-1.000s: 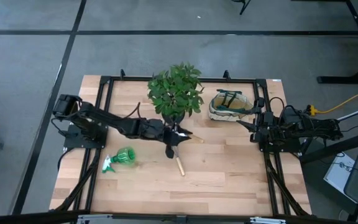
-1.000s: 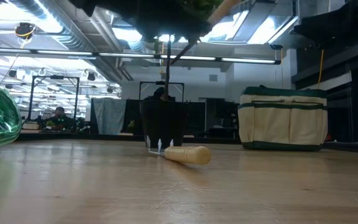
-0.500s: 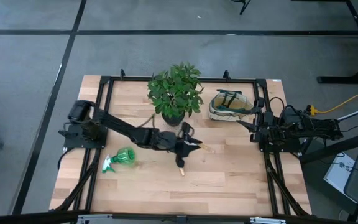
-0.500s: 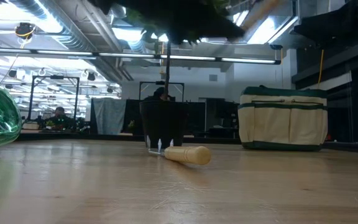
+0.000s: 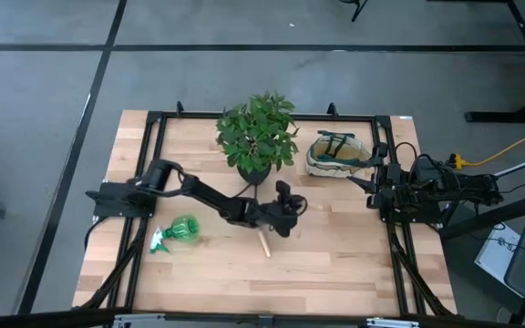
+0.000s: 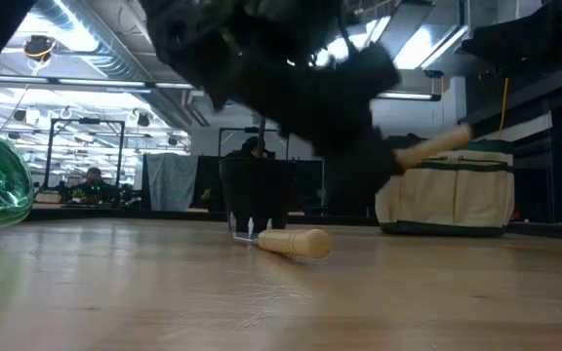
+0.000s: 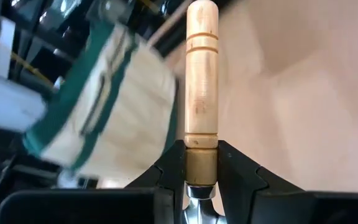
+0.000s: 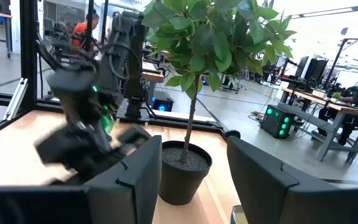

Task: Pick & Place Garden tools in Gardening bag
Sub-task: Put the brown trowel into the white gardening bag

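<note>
Spray bottle (image 5: 182, 230) is seen lying on its side at the left of the table (image 5: 335, 264), untouched. Just right of it, the left gripper (image 5: 285, 206) is held above mid-table, its fingers closed tight on the metal neck of a wooden-handled tool (image 7: 201, 87) — which tool cannot be told, the head being hidden. The handle is pointed ahead towards the gardening bag (image 5: 335, 155), presumably so the tool can be carried across and dropped in.

A second wooden-handled tool (image 5: 264, 242) is left flat on the table just beneath the arm, its head obscured. The potted plant (image 5: 256, 137) stands at the back centre, apart from the task.

The bag is set at the back right, upright and mouth upward, within reach of either arm. The right gripper (image 8: 188, 180) is parked at the right edge beside it, fingers partly open and holding nothing.

Count — one spray bottle, two wooden-handled tools, one bag, one plant; no shears can be made out. Loading is judged barely begun.
</note>
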You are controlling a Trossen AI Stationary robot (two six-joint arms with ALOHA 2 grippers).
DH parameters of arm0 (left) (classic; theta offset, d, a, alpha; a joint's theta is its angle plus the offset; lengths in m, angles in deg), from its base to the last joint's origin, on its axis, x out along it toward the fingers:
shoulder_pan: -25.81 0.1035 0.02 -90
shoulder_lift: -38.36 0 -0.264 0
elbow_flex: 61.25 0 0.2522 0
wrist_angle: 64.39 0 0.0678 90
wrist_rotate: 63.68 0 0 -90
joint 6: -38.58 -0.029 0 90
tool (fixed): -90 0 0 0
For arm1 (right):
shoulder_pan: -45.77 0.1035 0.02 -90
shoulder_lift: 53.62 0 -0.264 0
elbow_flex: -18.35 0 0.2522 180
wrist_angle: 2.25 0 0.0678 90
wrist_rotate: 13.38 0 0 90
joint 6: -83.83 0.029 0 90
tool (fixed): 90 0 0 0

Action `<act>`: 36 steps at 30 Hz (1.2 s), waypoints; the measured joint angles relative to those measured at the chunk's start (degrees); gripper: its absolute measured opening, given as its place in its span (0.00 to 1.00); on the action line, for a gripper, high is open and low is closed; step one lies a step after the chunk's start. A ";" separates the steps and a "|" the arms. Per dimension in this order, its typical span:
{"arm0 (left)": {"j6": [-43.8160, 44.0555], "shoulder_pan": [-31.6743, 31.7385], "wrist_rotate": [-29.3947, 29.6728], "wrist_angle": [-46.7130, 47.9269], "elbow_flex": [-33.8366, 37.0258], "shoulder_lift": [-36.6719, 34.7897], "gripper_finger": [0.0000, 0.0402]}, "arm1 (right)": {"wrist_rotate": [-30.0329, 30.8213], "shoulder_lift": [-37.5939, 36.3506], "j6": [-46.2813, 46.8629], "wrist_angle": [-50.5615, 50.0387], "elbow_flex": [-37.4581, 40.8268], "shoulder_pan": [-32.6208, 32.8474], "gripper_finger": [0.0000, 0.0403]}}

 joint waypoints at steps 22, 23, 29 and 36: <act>3.96 7.40 1.83 5.45 -0.33 4.16 0.16 | 0.00 0.00 0.02 0.00 -0.02 0.00 0.46; 4.08 7.62 2.30 6.04 -0.31 4.16 0.16 | 0.00 0.00 0.02 0.00 -0.01 0.01 0.46; 3.92 10.20 3.53 9.42 -0.15 3.98 0.16 | 0.00 0.00 0.00 0.00 0.00 0.00 0.46; 7.77 11.69 0.36 12.20 -0.15 3.76 0.16 | 0.00 0.00 0.02 0.00 -0.02 0.01 0.46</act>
